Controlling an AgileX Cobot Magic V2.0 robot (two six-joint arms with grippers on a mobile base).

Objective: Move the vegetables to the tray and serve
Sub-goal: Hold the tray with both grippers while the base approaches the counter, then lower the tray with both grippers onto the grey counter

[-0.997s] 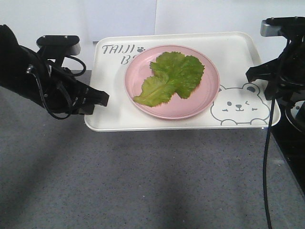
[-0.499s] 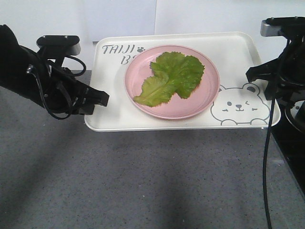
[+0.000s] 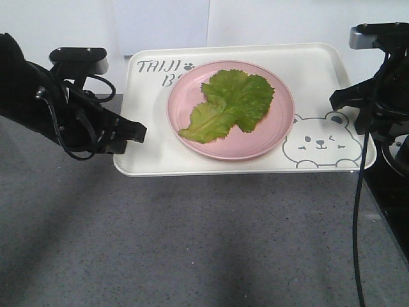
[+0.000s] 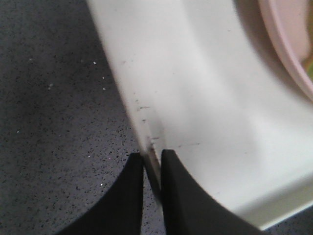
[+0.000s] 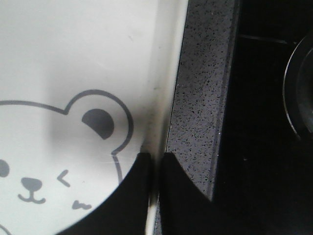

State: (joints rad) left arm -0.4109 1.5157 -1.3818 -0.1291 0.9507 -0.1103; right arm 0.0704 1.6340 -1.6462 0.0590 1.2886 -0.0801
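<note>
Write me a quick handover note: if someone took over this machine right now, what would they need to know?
Left gripper: fingers pinched on the tray's left rim.
Right gripper: fingers pinched on the tray's right rim, beside the bear drawing.
Lettuce leaves lie on the pink plate, which sits on the tray.
Done: lettuce loaded, both rims gripped.
Left: carry the tray level from the grey countertop and serve.
</note>
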